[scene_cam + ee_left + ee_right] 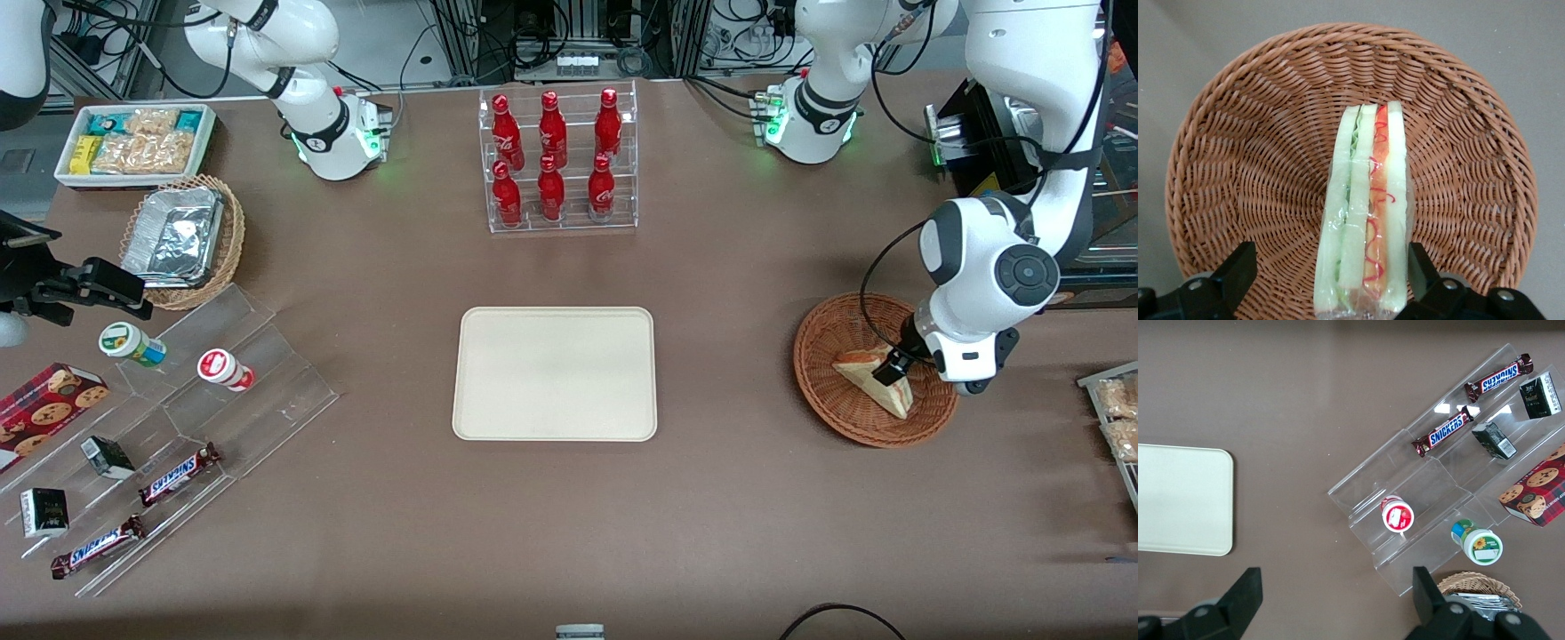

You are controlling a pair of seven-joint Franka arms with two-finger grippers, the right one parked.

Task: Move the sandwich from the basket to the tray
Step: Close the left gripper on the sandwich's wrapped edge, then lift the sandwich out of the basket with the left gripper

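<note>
Both fingers [1238, 270] astride sandwich [1365, 220] in basket [1238, 153], gripper [1328, 280] lowered.

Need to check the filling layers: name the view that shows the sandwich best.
Left wrist view: the sandwich stands edge-on in the basket, layers plain, between the open gripper fingers. Front view shows it small, partly hidden by the arm. Right wrist view shows none of it.

Rough woven wicker basket [1258, 153], matt tray [555, 373]
</note>
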